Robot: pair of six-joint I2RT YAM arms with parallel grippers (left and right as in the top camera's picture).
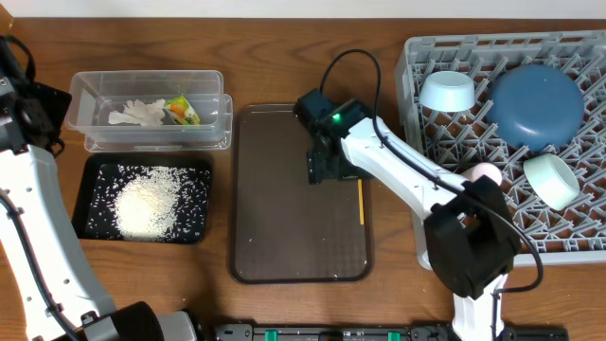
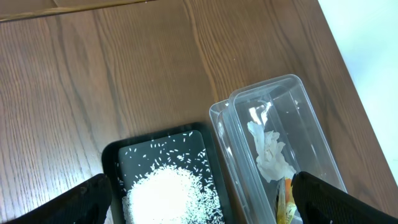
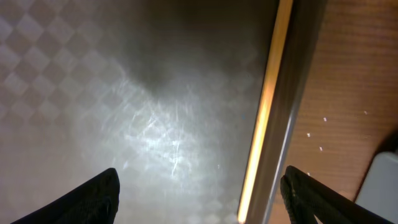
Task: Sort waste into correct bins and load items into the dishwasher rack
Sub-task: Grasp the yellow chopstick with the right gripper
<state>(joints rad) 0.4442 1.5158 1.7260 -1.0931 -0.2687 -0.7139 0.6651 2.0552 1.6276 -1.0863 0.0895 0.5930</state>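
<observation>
The clear tub at the back left holds the crumpled white tissue and the yellow-green wrapper. The black tray in front of it holds the white rice grains. The grey dishwasher rack on the right holds the dark-blue plate, the light-blue dish, the mint-white bowl and the pink cup. My left gripper is open and empty, high above the black tray and tub. My right gripper is open and empty, low over the brown tray's right side.
The large brown serving tray lies in the middle with a thin yellow stick on it. The stick lies along the tray's right rim and also shows in the right wrist view. A few grains lie on the wood beside it.
</observation>
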